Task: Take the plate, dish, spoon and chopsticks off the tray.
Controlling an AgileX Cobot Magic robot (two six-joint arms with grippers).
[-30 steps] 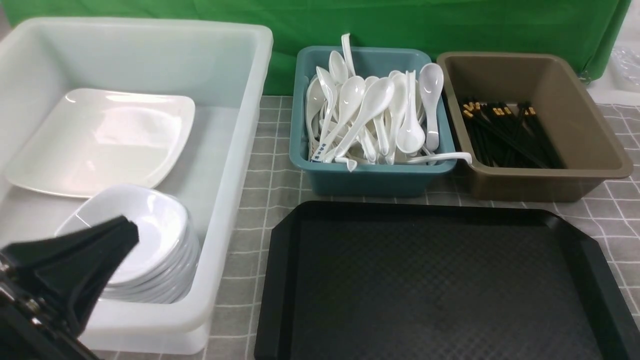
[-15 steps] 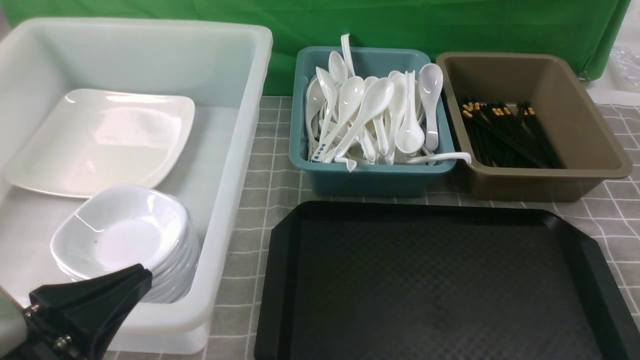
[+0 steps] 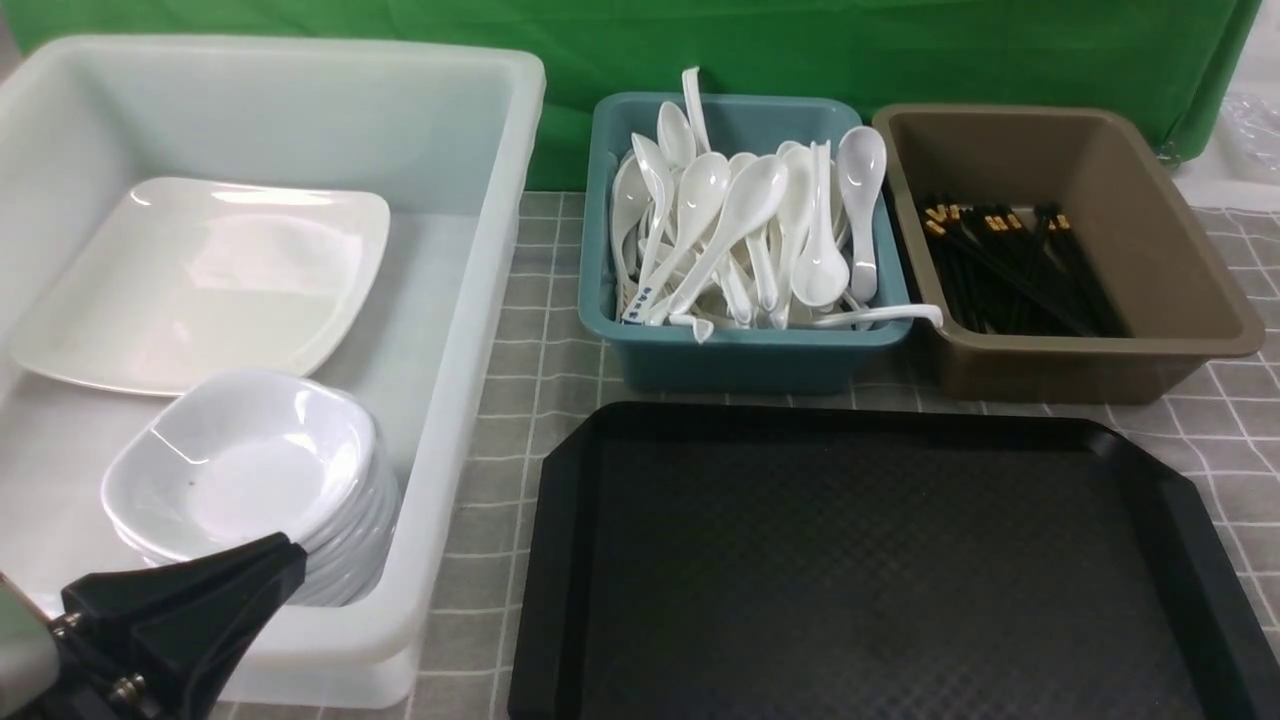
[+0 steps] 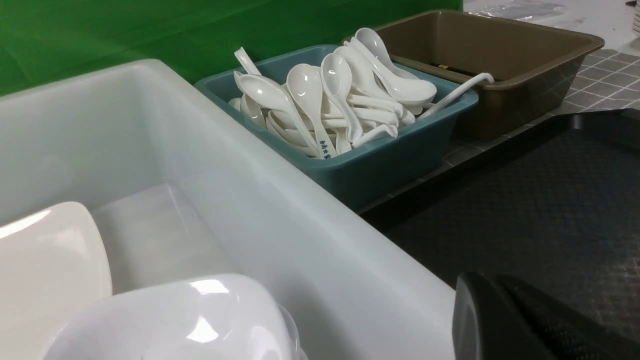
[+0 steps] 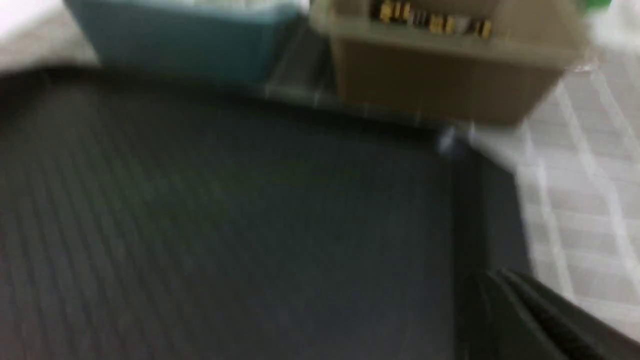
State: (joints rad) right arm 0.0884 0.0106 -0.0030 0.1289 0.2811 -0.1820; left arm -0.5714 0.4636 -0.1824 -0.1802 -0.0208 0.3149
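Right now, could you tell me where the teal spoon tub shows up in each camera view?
Front view: the teal tub sits centre, beyond the black tray.
Left wrist view: teal tub in the upper middle, piled with white spoons.
Right wrist view: blurred, at the top edge.
Shared landmark: the brown tub beside it.

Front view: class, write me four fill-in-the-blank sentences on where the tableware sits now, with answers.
1. The spoons are piled in the ____ tub.
2. The chopsticks lie in the ____ tub.
3. The plate lies in the white bin, behind a stack of small ____.
4. The tray holds ____.

Answers: teal; brown; dishes; nothing
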